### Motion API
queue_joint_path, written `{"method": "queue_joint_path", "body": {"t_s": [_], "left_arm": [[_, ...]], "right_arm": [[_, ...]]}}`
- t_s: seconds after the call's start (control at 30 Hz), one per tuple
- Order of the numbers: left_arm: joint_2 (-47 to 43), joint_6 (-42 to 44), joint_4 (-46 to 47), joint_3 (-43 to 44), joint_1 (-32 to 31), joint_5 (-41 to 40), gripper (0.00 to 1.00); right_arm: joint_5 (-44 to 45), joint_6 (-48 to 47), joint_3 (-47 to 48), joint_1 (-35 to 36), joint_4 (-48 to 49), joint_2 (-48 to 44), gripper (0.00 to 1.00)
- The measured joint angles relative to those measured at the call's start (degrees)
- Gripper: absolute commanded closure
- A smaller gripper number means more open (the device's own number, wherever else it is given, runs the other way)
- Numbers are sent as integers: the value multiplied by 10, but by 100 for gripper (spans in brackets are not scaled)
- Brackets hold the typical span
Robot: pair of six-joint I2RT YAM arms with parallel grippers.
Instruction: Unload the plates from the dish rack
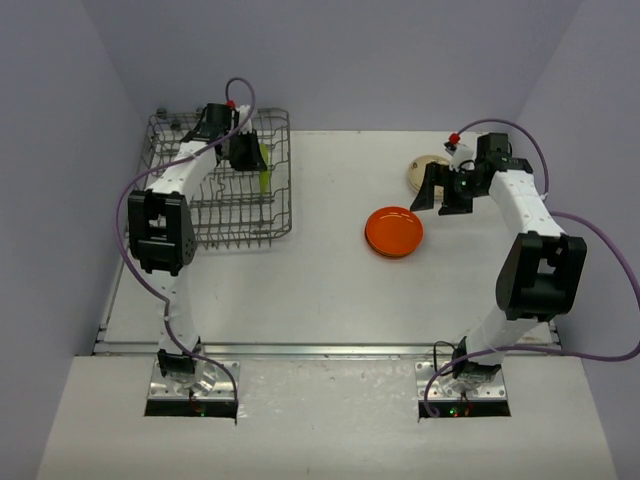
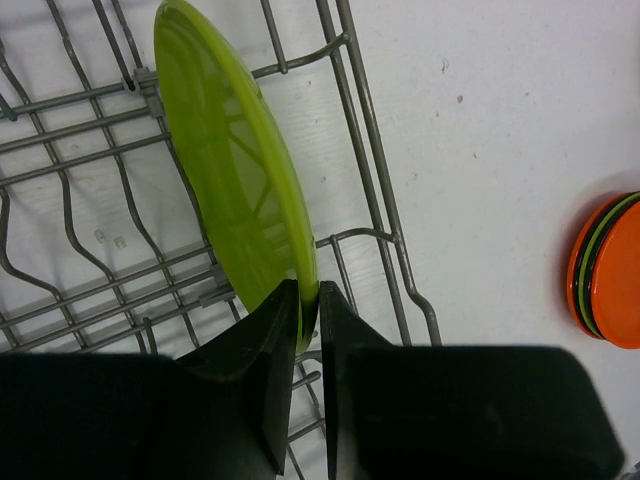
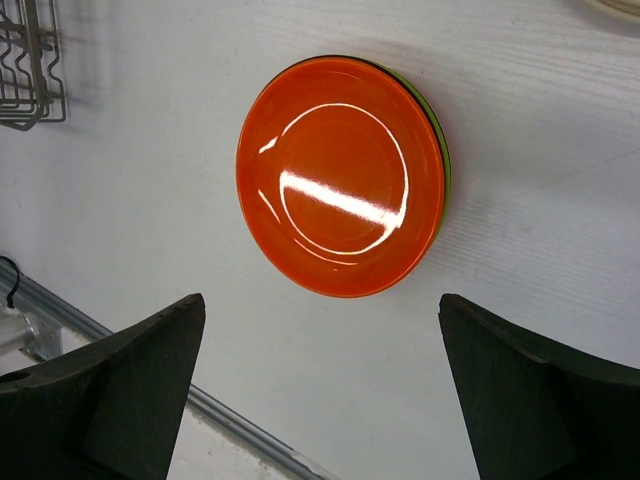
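Note:
The grey wire dish rack (image 1: 200, 215) stands at the table's far left. A lime green plate (image 2: 235, 170) stands on edge in it among the tines (image 1: 263, 163). My left gripper (image 2: 309, 305) is shut on this plate's rim, over the rack (image 2: 60, 200). A stack of plates with an orange one on top (image 1: 394, 231) lies on the table; green and black rims show under it (image 3: 340, 175). It also shows in the left wrist view (image 2: 608, 272). My right gripper (image 1: 447, 192) is open and empty, just right of the stack.
A cream plate (image 1: 424, 169) lies on the table behind the right gripper, partly hidden by it. The table's front metal edge (image 1: 330, 349) runs just behind the arm bases. Purple walls close in the left, back and right.

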Motion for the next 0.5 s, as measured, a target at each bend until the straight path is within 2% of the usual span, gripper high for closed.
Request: {"method": "queue_joint_path", "body": {"t_s": [0.1, 0.33, 0.5], "left_arm": [[0, 1, 9, 0, 7, 16, 100], [-10, 20, 15, 0, 6, 29, 100], [-54, 56, 12, 6, 6, 32, 100]], "right_arm": [[-3, 2, -2, 0, 0, 0, 1], [-9, 9, -13, 0, 0, 0, 1], [-19, 18, -14, 0, -2, -2, 1]]}}
